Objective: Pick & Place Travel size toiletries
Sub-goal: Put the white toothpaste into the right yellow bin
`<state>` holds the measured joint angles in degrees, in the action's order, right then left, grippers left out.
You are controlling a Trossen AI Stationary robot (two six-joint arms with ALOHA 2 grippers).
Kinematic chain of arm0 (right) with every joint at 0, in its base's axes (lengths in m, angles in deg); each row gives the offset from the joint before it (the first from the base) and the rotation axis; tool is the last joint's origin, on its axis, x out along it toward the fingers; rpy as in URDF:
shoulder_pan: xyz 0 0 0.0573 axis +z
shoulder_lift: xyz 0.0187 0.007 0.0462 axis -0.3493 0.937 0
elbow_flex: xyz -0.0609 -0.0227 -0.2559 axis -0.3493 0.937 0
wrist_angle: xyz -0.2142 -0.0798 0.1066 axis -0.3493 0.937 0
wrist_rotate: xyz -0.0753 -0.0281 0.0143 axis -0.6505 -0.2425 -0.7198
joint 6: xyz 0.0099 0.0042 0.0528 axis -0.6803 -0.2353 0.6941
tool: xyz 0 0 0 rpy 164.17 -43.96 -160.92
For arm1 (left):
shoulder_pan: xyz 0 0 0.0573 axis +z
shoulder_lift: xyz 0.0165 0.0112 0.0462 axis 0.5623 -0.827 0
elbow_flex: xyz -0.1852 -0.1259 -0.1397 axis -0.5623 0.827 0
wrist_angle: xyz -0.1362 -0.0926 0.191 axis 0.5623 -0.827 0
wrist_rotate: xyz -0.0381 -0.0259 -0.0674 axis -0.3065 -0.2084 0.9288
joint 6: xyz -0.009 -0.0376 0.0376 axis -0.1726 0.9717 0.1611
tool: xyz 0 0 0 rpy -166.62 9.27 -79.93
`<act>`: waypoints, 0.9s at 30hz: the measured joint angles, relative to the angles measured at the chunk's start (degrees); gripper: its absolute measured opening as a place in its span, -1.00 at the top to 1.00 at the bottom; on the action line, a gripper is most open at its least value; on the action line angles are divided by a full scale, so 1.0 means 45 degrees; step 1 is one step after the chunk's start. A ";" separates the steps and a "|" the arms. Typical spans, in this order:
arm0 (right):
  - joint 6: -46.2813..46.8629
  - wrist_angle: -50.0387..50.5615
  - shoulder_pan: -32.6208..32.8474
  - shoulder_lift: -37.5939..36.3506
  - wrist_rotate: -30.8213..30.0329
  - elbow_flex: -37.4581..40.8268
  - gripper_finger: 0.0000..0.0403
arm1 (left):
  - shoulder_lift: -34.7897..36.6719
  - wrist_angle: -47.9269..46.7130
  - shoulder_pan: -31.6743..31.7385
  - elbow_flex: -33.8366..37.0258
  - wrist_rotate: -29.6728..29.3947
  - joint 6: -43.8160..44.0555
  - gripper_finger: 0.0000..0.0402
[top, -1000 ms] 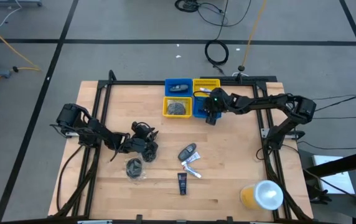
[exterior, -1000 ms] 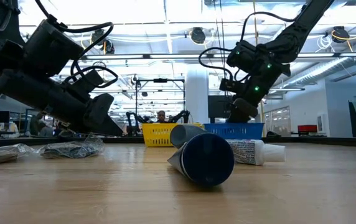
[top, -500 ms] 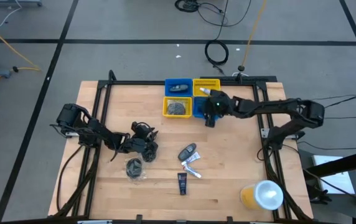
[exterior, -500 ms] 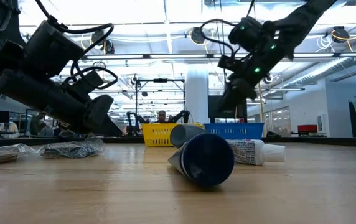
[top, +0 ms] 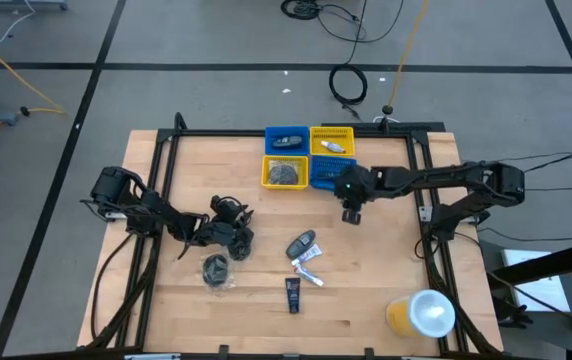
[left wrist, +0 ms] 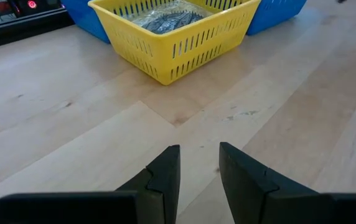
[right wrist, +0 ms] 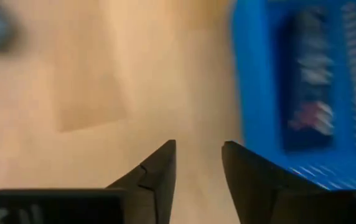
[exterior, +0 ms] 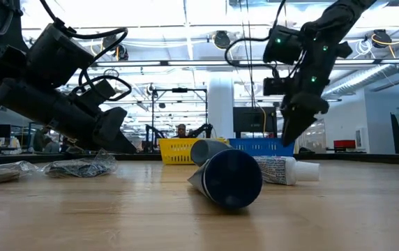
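Toiletries lie mid-table; both grippers are empty, fingers a little apart.

Nearest the table's front edge lies a dark blue tube point(top: 292, 293), with a white mini tube point(top: 309, 275) and a dark oval piece point(top: 302, 243) just behind it, and a wrapped disc point(top: 215, 269) off to their left. The left gripper point(top: 239, 240) sits low beside that disc, fingers point(left wrist: 165, 177) slightly parted, nothing between them. Farther back, the right gripper point(top: 352, 214) hangs above bare wood beside the blue bin point(top: 323, 179), its fingers point(right wrist: 156, 177) narrowly parted and empty. At the far edge more pieces lie in the yellow bin point(top: 285, 173).
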<state>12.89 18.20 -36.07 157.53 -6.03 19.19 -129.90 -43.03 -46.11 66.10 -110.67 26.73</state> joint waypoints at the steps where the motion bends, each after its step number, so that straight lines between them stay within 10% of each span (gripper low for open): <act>1: 0.0268 0.0239 -0.0014 0.0000 -0.0345 0.0000 0.44 | 0.0000 0.0000 0.0000 0.0000 -0.0001 -0.0001 0.46; 27: 0.0688 -0.0625 -0.0591 -0.0149 -0.0714 0.0000 0.69 | 0.0000 -0.0005 0.0000 0.0000 0.0019 0.0042 0.46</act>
<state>15.98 15.39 -38.73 156.86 -9.25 19.19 -129.90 -43.05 -46.11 66.10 -110.59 26.92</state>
